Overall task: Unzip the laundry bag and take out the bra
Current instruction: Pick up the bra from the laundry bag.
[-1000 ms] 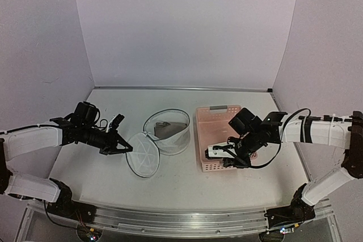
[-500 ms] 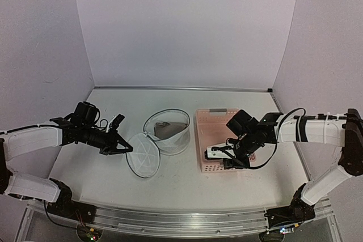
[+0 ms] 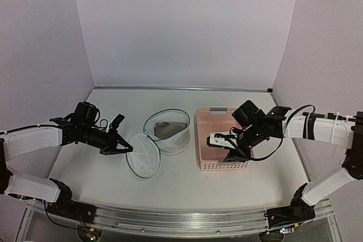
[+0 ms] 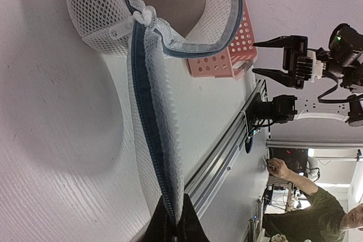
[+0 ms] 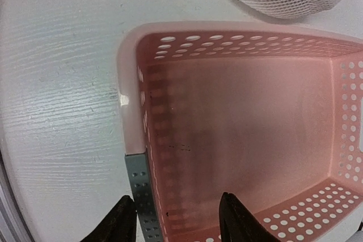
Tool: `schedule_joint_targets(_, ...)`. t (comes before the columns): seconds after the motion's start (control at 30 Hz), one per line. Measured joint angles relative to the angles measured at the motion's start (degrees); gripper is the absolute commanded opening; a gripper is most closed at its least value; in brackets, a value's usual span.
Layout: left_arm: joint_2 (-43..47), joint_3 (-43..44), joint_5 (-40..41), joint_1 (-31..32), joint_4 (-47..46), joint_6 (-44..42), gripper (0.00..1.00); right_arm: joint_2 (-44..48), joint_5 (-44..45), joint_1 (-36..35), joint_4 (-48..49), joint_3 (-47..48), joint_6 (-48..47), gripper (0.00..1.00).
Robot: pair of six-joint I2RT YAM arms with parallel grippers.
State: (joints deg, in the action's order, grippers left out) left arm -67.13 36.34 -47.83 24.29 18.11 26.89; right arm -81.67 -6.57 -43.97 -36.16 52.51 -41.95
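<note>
Pinching the lid (image 4: 156,134) of the laundry bag (image 3: 168,133), left gripper (image 3: 127,149) is clamped; right gripper (image 5: 178,222) is held parted over pink basket (image 5: 130,111).

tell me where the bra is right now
In the top view, the bra lies inside the open laundry bag at mid-table, just left of the pink basket.

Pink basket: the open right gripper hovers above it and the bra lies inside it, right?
No. The right wrist view shows the pink basket empty under the open right gripper; in the top view the bra lies inside the laundry bag.
</note>
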Motion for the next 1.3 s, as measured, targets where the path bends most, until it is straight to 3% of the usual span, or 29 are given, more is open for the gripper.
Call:
schedule_joint_targets(0.37,0.0,0.0,-0.5,0.0,0.0,-0.1,0.00,8.3,-3.0,2.7,1.8,9.1,10.0,0.54)
schedule_joint_targets(0.83,0.0,0.0,0.7,5.2,0.0,0.2,0.00,7.9,-10.6,4.4,21.4,11.0,34.1,0.57)
schedule_joint_targets(1.1,0.0,0.1,2.6,6.8,0.0,0.6,0.00,-8.0,-24.3,5.1,26.7,22.8,46.2,0.66)
schedule_joint_targets(1.3,-0.1,0.1,3.5,7.3,0.0,0.7,0.00,-16.5,-25.4,3.0,25.6,25.8,48.3,0.70)
